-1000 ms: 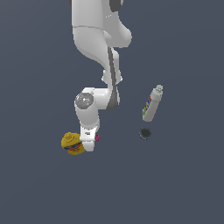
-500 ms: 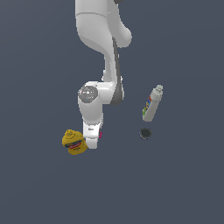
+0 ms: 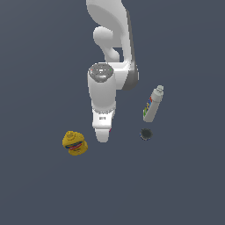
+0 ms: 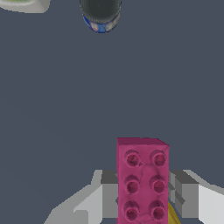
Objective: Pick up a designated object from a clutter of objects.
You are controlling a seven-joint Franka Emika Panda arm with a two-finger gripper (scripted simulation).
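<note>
Now lifting the brick [image 4: 142, 181]: in the wrist view, seen studs-up between the two grey pads [image 4: 187, 199] of the hand [image 4: 144, 197], one pad at each long side, touching. Shut on it, then, and gripped. In the exterior view, almost wholly hidden behind the hand [image 3: 102, 136], only a sliver of pink [image 3: 110, 130] at its edge, up off the bench [image 3: 39, 189] between the burger [image 3: 74, 143] and the disc [image 3: 145, 134].

Best done by squeezing squarely across the narrow width, pads flat on the side walls, not on a corner, since so small a piece probably twists out easily. Then up in a straight vertical line, no sideways drift toward the burger just beside. Worth checking early in the rise that the brick comes along. Bottle [image 3: 152, 104] and disc well apart, likely no concern.
</note>
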